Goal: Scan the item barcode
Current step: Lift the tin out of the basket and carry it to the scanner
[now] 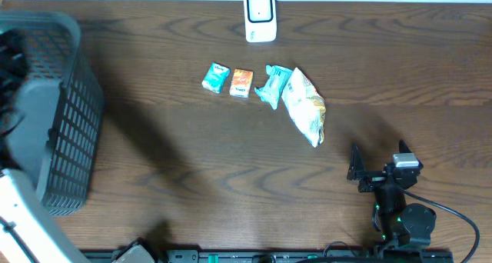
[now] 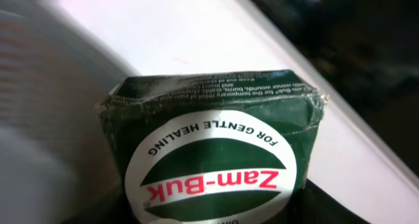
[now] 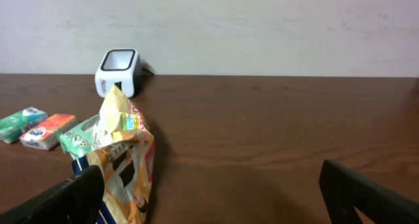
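From overhead, one scanner (image 1: pixel 260 17) stands at the far middle of the bench (image 1: pixel 192 186). Four packs lie in a row nearer than it: teal packet (image 1: pixel 216 77), orange packet (image 1: pixel 241 83), green wrapper (image 1: pixel 273 86) and snack bag (image 1: pixel 304 107). One grey basket (image 1: pixel 54 140) sits at the left. The right gripper (image 1: pixel 377 161) is near right.

In the left wrist view, one green Zam-Buk box (image 2: pixel 216 152) fills the picture. The left gripper grips it.

In the right wrist view, both fingers (image 3: pixel 69 199) are spread wide and touch nothing.

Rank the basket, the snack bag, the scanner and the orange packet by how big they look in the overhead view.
Largest to smallest:
1. basket
2. snack bag
3. scanner
4. orange packet
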Robot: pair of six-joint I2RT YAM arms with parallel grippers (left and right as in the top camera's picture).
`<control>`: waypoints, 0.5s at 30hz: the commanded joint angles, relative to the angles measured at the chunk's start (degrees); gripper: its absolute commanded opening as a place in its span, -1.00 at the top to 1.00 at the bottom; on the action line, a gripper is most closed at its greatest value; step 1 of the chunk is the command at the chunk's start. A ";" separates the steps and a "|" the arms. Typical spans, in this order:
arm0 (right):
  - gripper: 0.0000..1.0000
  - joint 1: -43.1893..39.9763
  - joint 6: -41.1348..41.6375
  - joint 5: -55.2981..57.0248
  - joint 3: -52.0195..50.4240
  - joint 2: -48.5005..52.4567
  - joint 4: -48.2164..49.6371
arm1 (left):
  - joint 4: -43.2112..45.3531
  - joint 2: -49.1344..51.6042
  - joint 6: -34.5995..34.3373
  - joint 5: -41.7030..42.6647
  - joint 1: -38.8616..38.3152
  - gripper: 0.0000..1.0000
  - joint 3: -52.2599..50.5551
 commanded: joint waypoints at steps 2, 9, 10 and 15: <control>-0.99 0.44 -0.35 0.28 -0.09 -0.28 -0.22 | 0.31 0.59 0.22 -0.33 -15.04 -0.17 1.09; -0.99 0.44 -0.35 0.28 -0.09 -0.28 -0.22 | -8.00 7.45 6.99 -15.56 -37.16 -0.17 0.74; -0.98 0.44 -0.35 0.28 -0.09 -0.28 -0.22 | -10.12 9.46 7.52 -17.92 -40.26 -0.17 0.72; -0.99 0.44 -0.35 0.28 -0.09 -0.28 -0.22 | -16.72 17.03 7.54 -26.14 -48.02 -0.17 0.68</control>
